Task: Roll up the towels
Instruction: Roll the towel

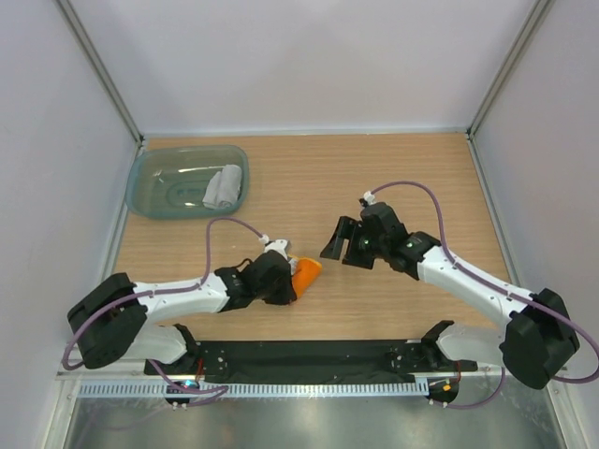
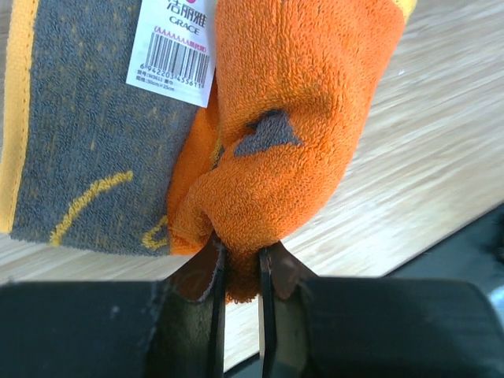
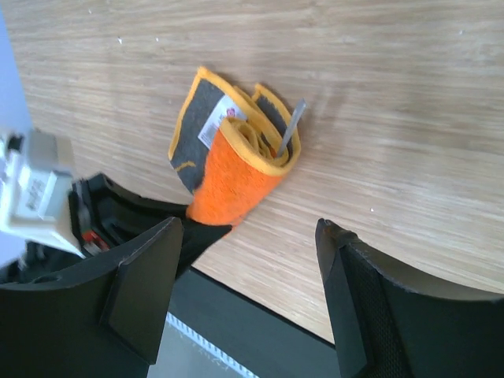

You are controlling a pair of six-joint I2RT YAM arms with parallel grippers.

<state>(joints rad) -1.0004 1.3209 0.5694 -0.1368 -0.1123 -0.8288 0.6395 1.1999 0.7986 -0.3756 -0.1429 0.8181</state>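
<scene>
Jaws of the left gripper [image 2: 236, 260] stand nearly together, pinching a fold at the near end of the orange towel [image 2: 299, 102]. That towel lies loosely rolled on the wooden table [image 1: 402, 178], its grey face and a white barcode label [image 2: 173, 47] showing. Just right of the orange towel and slightly beyond it hangs the right gripper [image 1: 344, 245], spread wide and holding nothing. Far beyond the orange towel, to its left, sits a teal tub [image 1: 140, 182] with the grey towel [image 1: 223, 187] rolled inside, against its right wall.
</scene>
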